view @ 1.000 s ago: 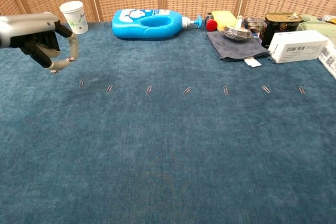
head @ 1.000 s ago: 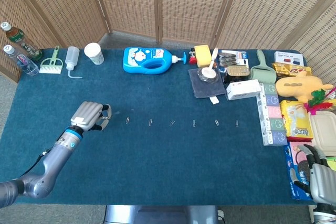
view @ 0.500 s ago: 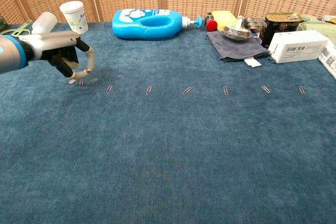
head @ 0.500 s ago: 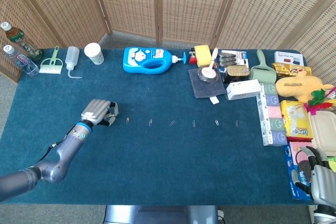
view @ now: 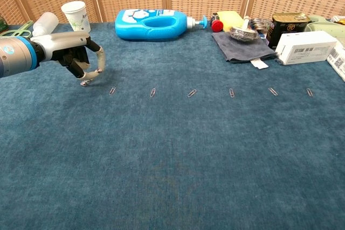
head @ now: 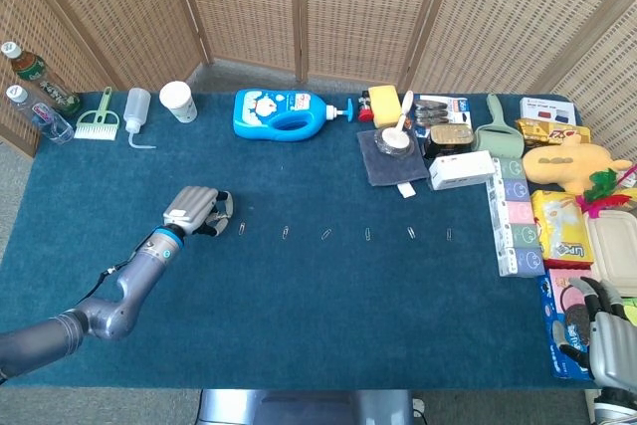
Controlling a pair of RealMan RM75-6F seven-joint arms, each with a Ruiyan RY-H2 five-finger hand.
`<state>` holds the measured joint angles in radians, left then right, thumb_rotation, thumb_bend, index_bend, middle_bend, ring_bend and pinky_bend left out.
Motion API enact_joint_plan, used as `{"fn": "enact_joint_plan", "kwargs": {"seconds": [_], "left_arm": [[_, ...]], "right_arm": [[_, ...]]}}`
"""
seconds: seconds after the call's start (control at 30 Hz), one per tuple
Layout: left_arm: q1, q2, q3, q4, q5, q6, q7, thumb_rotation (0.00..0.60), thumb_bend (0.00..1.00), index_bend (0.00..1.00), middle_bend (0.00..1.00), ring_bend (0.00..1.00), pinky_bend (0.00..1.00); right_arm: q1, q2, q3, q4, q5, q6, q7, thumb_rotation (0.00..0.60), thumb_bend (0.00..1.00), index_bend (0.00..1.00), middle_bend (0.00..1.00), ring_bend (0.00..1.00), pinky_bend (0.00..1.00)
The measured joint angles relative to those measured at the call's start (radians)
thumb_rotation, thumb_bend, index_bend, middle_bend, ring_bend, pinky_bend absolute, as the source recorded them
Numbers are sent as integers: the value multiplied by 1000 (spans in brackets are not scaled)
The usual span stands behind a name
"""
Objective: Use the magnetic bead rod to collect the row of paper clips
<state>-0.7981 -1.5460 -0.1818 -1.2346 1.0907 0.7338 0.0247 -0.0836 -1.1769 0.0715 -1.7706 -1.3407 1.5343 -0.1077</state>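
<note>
Nearby, at twelve o'clock from the paper clips [view: 152, 92], lies a blue bottle [view: 153, 25]. Left hand [view: 81, 63] pinches the bead rod [view: 85, 82]; right hand [head: 600, 330] unclear.

I am seeing open blue surface [view: 172, 165] stretching in front of the row of paper clips [view: 190, 92], giving my left hand [view: 81, 62] room to pass rightward. Behind the row, a detergent bottle [view: 153, 24], grey cloth [view: 241, 46] and white box [view: 305, 46] are crowding the far edge.
</note>
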Motion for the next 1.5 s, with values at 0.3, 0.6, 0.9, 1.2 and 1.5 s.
{"fn": "enact_joint_plan", "kwargs": {"seconds": [0.3, 0.6, 0.9, 1.2, 1.5], "left_arm": [[0, 53, -13, -118, 40, 22, -21, 600, 469, 590, 1000, 1000, 1000], [-18, 34, -11, -153, 44, 14, -17, 600, 469, 590, 1000, 1000, 1000], [-42, -19, -9, -90, 8, -2, 11, 600, 468, 590, 1000, 1000, 1000], [-51, -40, -6, -63, -5, -8, 20, 600, 468, 590, 1000, 1000, 1000], [-54, -28, -14, -85, -4, 2, 19, 600, 469, 590, 1000, 1000, 1000]], "right_arm": [[-2, 0, 0, 9, -2, 1, 17, 600, 394, 205, 198, 93, 413], [-16, 1, -8, 26, -4, 9, 46, 600, 394, 205, 198, 93, 426], [-32, 3, -12, 37, -7, 24, 67, 600, 394, 205, 198, 93, 426], [-35, 1, -15, 37, -2, 18, 68, 600, 395, 205, 198, 93, 427], [-31, 0, -10, 41, -4, 11, 71, 600, 395, 205, 198, 94, 427]]}}
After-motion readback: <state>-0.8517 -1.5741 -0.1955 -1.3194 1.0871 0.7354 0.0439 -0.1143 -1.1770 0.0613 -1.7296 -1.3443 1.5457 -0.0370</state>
